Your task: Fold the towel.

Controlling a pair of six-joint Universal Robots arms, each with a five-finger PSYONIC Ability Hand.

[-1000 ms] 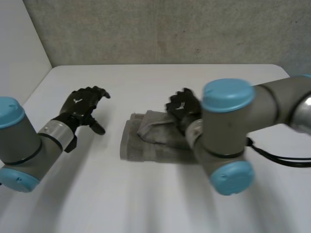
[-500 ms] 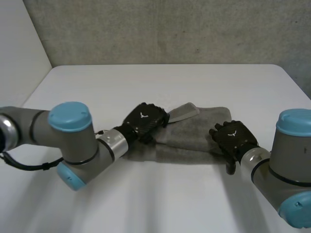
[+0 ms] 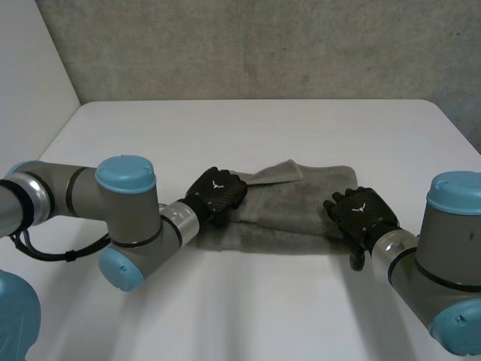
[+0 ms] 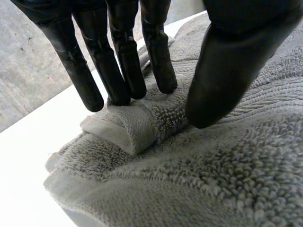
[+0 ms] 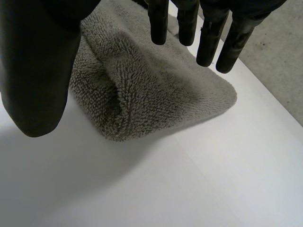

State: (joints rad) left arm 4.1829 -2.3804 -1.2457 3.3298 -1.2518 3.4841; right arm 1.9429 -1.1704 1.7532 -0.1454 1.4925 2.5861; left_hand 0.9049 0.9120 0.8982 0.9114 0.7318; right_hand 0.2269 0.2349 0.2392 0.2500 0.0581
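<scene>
A grey terry towel lies folded in a long strip across the middle of the white table. My left hand is on its left end. In the left wrist view the fingers and the thumb pinch a raised ridge of the towel near its hem. My right hand is at the towel's right end, open. In the right wrist view its straight fingers hover over the rounded end of the towel, with the thumb held apart beside it.
Bare table runs all around the towel, with wide room in front and behind. A grey wall closes off the far edge. Both forearms lie low over the near part of the table.
My left arm swung in from the table's left onto the towel's left end and closed on it. My right hand moved off the towel's middle to its right end. The towel now lies stretched longer.
</scene>
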